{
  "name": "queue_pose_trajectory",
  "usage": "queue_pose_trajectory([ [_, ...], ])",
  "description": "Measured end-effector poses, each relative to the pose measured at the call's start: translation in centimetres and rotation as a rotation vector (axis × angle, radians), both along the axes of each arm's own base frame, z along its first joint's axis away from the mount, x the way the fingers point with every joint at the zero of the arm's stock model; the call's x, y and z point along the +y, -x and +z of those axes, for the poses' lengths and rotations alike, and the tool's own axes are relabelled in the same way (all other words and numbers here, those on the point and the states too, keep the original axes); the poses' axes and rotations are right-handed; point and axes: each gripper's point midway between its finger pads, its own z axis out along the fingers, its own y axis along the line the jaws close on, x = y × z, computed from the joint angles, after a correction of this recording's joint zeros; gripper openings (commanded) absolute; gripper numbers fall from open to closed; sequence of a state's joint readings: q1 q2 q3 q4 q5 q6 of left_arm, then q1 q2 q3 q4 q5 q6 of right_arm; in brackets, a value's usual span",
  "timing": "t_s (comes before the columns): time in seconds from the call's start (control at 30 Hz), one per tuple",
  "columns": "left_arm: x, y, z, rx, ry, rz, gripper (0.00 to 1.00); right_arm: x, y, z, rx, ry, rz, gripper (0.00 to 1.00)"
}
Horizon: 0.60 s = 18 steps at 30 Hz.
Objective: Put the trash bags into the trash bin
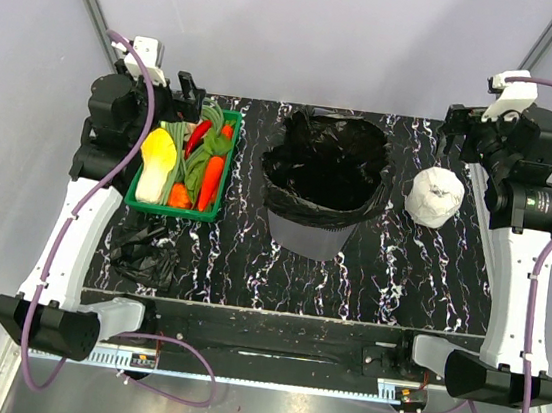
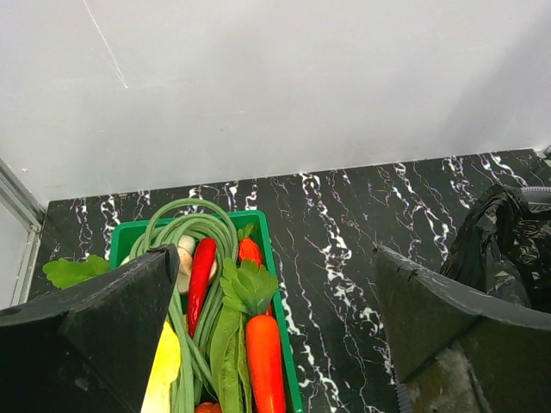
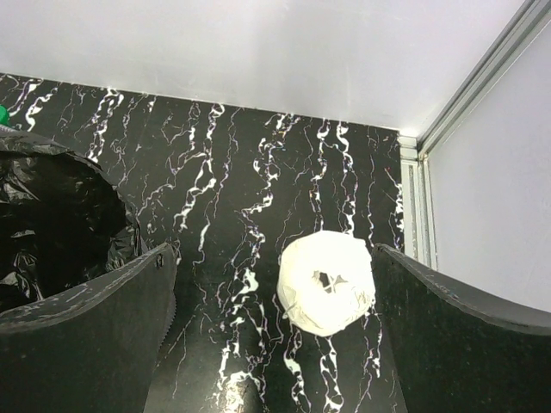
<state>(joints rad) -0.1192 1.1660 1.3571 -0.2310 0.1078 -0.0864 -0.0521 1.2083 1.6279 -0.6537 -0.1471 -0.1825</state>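
Observation:
The grey mesh trash bin (image 1: pixel 308 237) stands at the table's middle, lined with a glossy black trash bag (image 1: pixel 327 162) folded over its rim. A second crumpled black trash bag (image 1: pixel 145 252) lies loose on the table at the near left. My left gripper (image 1: pixel 190 92) is open and empty, raised at the far left over the back end of the green crate. My right gripper (image 1: pixel 457 126) is open and empty at the far right, above and behind the white roll. The lined bin's edge shows in the left wrist view (image 2: pixel 508 241) and the right wrist view (image 3: pixel 52 224).
A green crate (image 1: pixel 229 165) of toy vegetables sits left of the bin, also in the left wrist view (image 2: pixel 277 284). A white roll (image 1: pixel 435 197) lies right of the bin, also in the right wrist view (image 3: pixel 327 284). Grey walls enclose the table.

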Motion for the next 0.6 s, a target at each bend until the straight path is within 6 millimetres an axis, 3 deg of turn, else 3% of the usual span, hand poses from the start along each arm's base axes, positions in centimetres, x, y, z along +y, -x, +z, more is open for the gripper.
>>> queue_pose_trajectory([
  [0.6,-0.05,-0.77,-0.74,0.014,-0.012,0.0,0.99,-0.16,-0.21,-0.09,-0.004,0.002,-0.008,1.0],
])
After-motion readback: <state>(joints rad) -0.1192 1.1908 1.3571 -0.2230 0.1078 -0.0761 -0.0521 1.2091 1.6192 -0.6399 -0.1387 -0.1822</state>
